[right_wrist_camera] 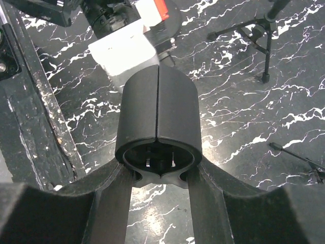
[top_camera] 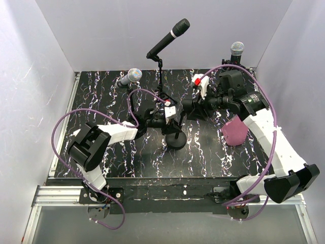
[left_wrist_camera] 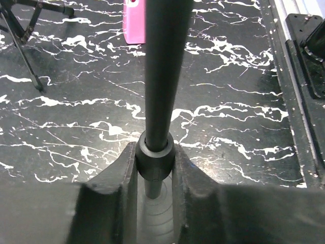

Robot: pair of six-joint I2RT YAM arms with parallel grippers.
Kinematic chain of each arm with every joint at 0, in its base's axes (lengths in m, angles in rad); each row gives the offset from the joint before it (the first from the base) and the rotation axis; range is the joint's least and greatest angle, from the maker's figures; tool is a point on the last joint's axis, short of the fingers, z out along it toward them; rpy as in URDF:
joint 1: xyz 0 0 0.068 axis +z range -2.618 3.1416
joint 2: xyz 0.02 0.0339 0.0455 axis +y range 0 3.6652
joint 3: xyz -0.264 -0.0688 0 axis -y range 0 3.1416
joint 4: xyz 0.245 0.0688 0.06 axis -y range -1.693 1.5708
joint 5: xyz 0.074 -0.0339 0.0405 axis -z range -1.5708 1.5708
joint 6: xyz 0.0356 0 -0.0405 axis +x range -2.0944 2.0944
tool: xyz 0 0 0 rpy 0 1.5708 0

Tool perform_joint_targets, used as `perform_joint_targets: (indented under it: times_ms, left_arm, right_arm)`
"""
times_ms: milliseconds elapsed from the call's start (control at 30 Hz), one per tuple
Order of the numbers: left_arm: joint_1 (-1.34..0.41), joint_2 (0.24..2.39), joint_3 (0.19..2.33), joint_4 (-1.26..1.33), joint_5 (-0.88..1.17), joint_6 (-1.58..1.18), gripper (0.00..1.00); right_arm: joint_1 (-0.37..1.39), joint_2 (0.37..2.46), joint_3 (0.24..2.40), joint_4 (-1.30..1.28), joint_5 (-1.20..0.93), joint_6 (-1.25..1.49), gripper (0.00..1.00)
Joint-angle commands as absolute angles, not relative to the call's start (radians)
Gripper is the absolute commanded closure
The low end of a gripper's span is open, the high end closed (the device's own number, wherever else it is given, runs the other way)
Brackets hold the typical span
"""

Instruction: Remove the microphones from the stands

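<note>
The stand's empty microphone clip, as best I can tell, is the fat black barrel clamped between the fingers of my right gripper (right_wrist_camera: 160, 172). It sits above the table (top_camera: 213, 152), just beside my left gripper (left_wrist_camera: 155, 168), and its far end is hidden from me.

One container-like thing shows: a pink tapered cup shape (top_camera: 234, 132) standing near my right forearm. I cannot see inside it.

The barrel's long axis lies roughly level, running away from my right wrist toward the left arm, with its open butt end facing my wrist camera. It is matte black and round. A straight seam along the top splits it into two halves, and the hollow mouth has dark fittings inside.

My left fingers are closed tight on the stand (left_wrist_camera: 161, 76), at a thicker collar on its smooth black pole. The pole rises upright from a round base (top_camera: 176, 141). The table is black with white marble veining.
</note>
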State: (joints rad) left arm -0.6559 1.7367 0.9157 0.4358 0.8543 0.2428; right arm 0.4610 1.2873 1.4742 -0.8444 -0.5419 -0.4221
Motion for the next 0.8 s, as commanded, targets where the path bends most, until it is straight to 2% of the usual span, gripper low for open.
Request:
perform_joint_targets:
  times_ms: [0, 67, 100, 133, 167, 233, 267, 300, 367, 400, 467, 633, 667, 767]
  left_arm:
    - [-0.69, 1.715, 0.934, 0.486, 0.7, 0.23, 1.0]
    - [-0.75, 1.678, 0.888, 0.546, 0.364, 0.175, 1.0]
    - [-0.794, 1.666, 0.868, 0.583, 0.105, 0.145, 1.0]
    - [-0.836, 1.669, 0.868, 0.592, -0.069, 0.109, 1.0]
    - [-0.854, 1.674, 0.883, 0.577, -0.136, 0.077, 1.0]
    - [-0.865, 1.686, 0.91, 0.526, -0.137, 0.008, 1.0]
    - [-0.868, 1.689, 0.913, 0.52, -0.12, -0.027, 0.97]
    - [-0.868, 1.69, 0.914, 0.52, -0.1, -0.023, 0.87]
    - [-0.868, 1.683, 0.902, 0.537, -0.063, -0.005, 0.58]
    - [-0.859, 1.672, 0.891, 0.541, -0.026, 0.039, 0.48]
    - [-0.83, 1.626, 0.867, 0.525, 0.071, 0.06, 0.36]
    - [-0.732, 1.474, 0.812, 0.369, 0.319, 0.101, 0.13]
    - [-0.72, 1.438, 0.793, 0.338, 0.36, 0.13, 0.02]
    - [-0.712, 1.333, 0.738, 0.25, 0.448, 0.24, 0.02]
  right_arm:
    - [0.463, 1.287, 1.454, -0.853, -0.487, -0.327, 0.99]
    - [0.463, 1.308, 1.472, -0.83, -0.402, -0.158, 0.99]
    - [0.462, 1.327, 1.498, -0.831, -0.359, -0.081, 0.99]
    - [0.462, 1.344, 1.517, -0.851, -0.338, -0.033, 0.99]
    - [0.465, 1.359, 1.534, -0.867, -0.331, -0.006, 0.99]
    - [0.468, 1.362, 1.54, -0.868, -0.341, 0.026, 0.99]
    - [0.477, 1.361, 1.543, -0.864, -0.321, 0.012, 0.99]
    - [0.483, 1.361, 1.548, -0.864, -0.298, 0.005, 0.99]
    - [0.483, 1.367, 1.56, -0.871, -0.256, -0.043, 0.99]
    - [0.483, 1.37, 1.565, -0.876, -0.236, -0.064, 0.99]
    - [0.483, 1.373, 1.575, -0.894, -0.23, -0.109, 0.99]
    - [0.489, 1.384, 1.546, -0.963, -0.262, -0.244, 0.99]
    - [0.492, 1.388, 1.537, -0.974, -0.264, -0.265, 0.99]
    - [0.506, 1.394, 1.493, -0.991, -0.253, -0.299, 0.99]
